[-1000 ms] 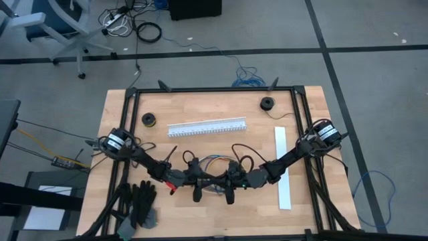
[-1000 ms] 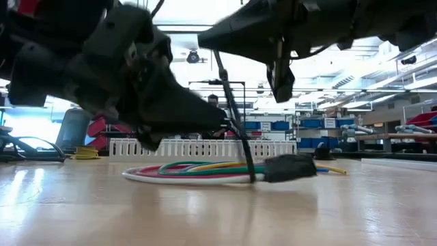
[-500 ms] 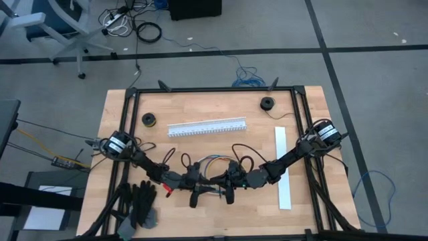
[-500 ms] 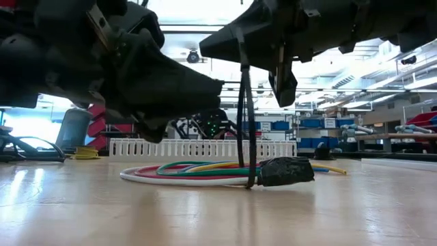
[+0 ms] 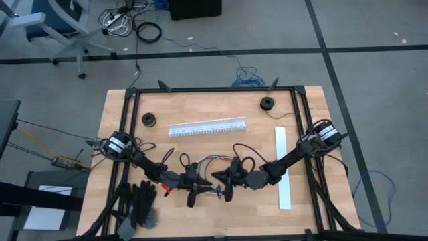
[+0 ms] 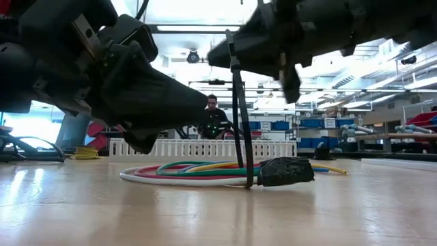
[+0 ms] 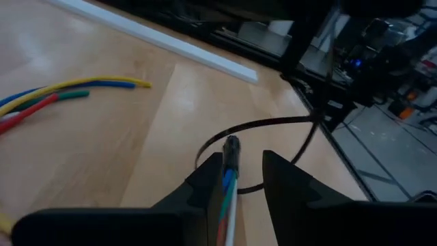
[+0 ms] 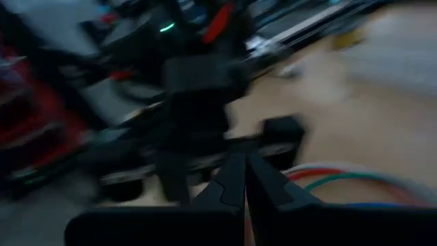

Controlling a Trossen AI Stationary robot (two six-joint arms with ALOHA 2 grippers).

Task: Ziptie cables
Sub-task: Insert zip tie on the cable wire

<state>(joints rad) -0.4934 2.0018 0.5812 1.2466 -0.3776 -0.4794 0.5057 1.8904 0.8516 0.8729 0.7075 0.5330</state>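
Part open, with nothing between its fingers (image 7: 205, 183), the left gripper (image 5: 198, 182) hovers low over the front middle of the table (image 5: 214, 144), and the loose coloured ends fan out across the wood beside it. Facing it, the right gripper (image 5: 221, 179) is pinched shut on a black zip tie (image 6: 239, 113), whose loop hangs down around the cables near the small dark plug (image 6: 285, 171). Behind them lies the white slotted channel (image 5: 206, 127), well apart.
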